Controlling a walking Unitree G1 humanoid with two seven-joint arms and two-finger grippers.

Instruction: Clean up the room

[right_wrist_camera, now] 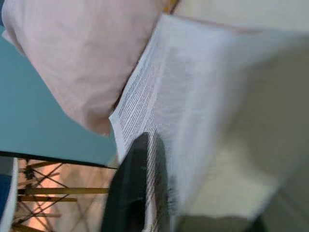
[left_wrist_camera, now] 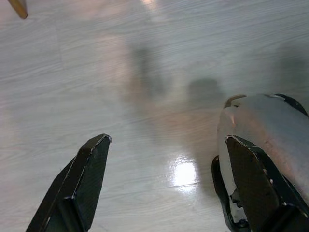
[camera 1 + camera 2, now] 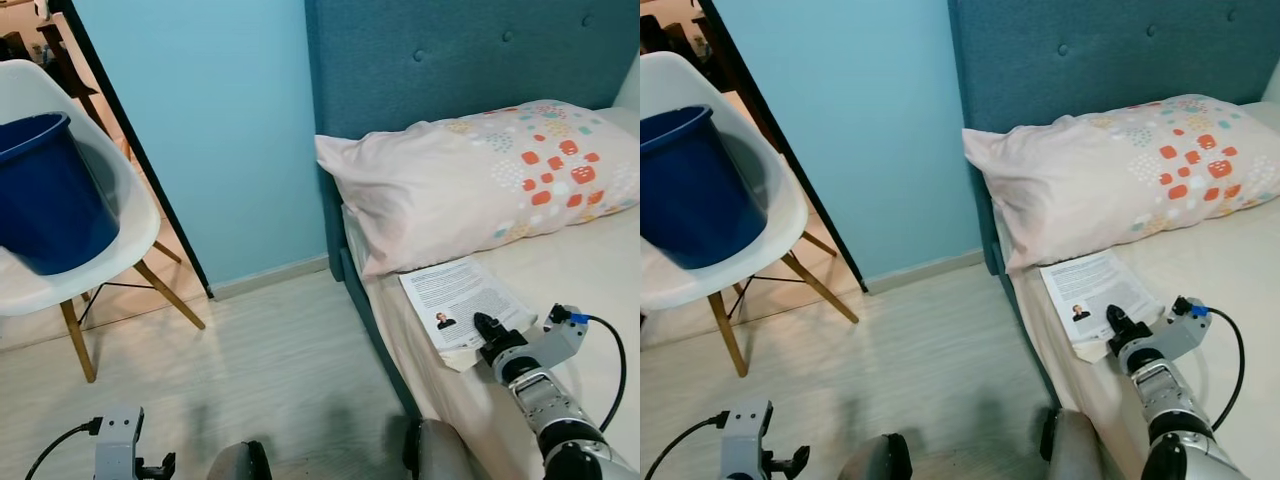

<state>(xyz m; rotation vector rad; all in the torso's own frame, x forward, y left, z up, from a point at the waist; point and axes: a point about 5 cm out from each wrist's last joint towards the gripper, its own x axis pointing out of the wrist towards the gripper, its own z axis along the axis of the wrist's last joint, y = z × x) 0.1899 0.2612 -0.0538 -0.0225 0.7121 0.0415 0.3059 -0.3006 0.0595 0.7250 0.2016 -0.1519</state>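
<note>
Paper point(image 3: 462, 298) lies on the bed point(image 3: 580, 270) just below the pillow point(image 3: 480, 180); my right gripper point(image 3: 486, 328) has its fingers clamped on its near edge. I'd lift slowly, keeping the sheet flat. Left gripper point(image 2: 164, 183) hangs over the floor, fingers apart.

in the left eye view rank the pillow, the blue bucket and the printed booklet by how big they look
1. pillow
2. blue bucket, though cut off by the picture's edge
3. printed booklet, partly under the right gripper
</note>
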